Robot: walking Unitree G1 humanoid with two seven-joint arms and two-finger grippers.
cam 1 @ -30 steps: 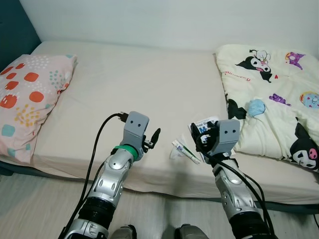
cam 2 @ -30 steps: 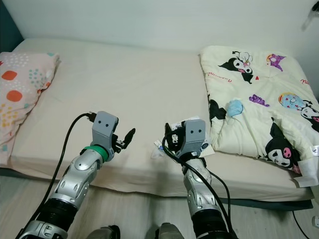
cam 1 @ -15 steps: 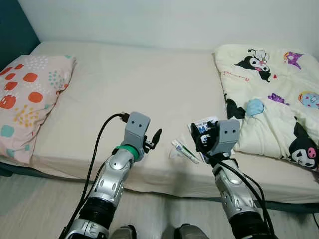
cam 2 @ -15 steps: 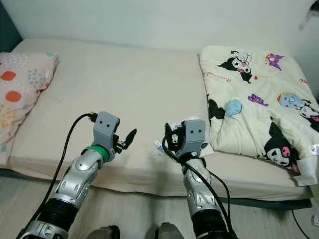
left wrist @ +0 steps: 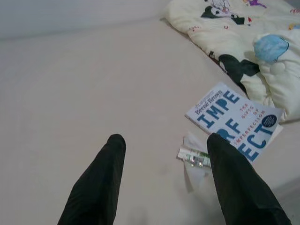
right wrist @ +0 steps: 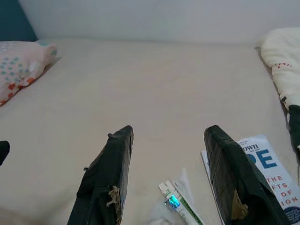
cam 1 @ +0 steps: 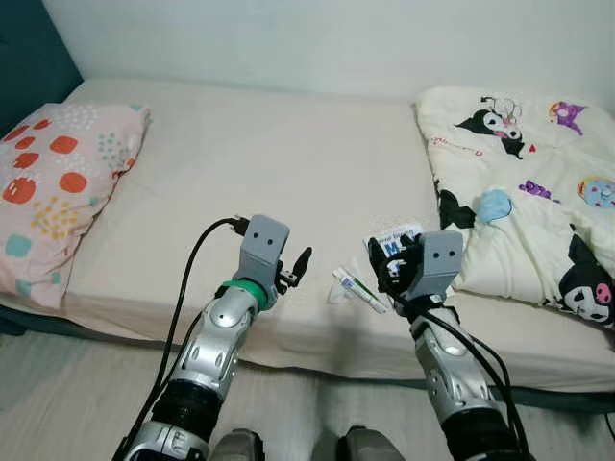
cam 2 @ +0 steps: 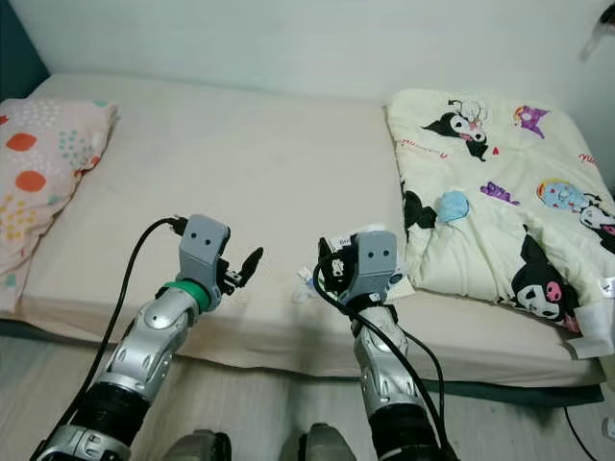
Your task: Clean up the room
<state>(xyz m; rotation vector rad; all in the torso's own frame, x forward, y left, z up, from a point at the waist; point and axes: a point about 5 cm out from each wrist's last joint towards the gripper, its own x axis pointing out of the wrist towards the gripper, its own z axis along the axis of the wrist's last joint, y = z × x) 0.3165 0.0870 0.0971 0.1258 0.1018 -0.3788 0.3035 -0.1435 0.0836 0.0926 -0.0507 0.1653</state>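
both pincers raised over the near edge of the bed

the left pincer [left wrist: 161, 178] hangs above the bed's front edge with its two black fingers spread and nothing between them. the right pincer [right wrist: 168, 173] is held level with it, just to the right, also spread and empty. between the two, lying on the cream sheet, is a small white tube with green print [cam 1: 357, 289] on a scrap of clear wrapping — it sits close to the right pincer. just beyond it lies a white book with blue lettering [left wrist: 234, 121], its far corner touching the cartoon-print quilt [cam 1: 519, 182] bunched over the right part of the bed [cam 1: 259, 163]. a pale blue crumpled item [cam 1: 494, 205] rests on the quilt. at the bed's left end lies a pink dotted pillow [cam 1: 58, 182].
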